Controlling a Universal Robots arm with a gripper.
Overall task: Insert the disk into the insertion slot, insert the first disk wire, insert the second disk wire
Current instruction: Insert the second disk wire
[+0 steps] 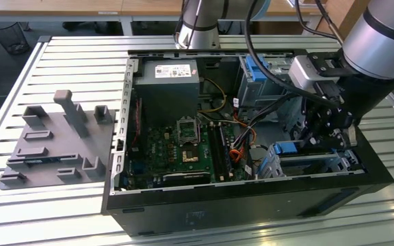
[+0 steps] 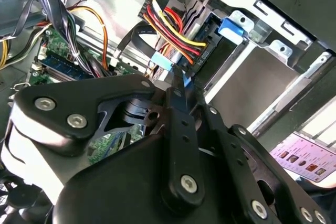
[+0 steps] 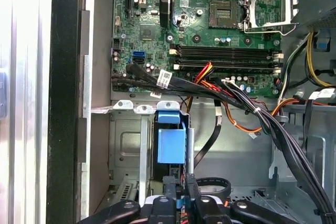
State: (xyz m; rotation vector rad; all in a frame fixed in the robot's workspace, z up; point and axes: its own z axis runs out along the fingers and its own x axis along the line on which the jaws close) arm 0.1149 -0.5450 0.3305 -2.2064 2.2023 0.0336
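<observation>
The gripper (image 1: 334, 134) is down inside the open case (image 1: 252, 205), at the right of the exterior view, over the slot (image 1: 313, 163). The disk (image 3: 171, 142) sits in that slot, its blue carrier standing up at lower centre of the first wrist view. In that view the fingers (image 3: 190, 192) are nearly together, not yet closed on something small and blue right at the disk's near end; what that piece is, I cannot tell. In the second wrist view the tips are just below a blue-tipped connector, with the red and yellow wires (image 2: 170, 22) at upper centre. The motherboard (image 1: 183, 146) fills the case's middle. A grey fixture (image 1: 57, 141) lies on the desk (image 1: 39, 215), left.
</observation>
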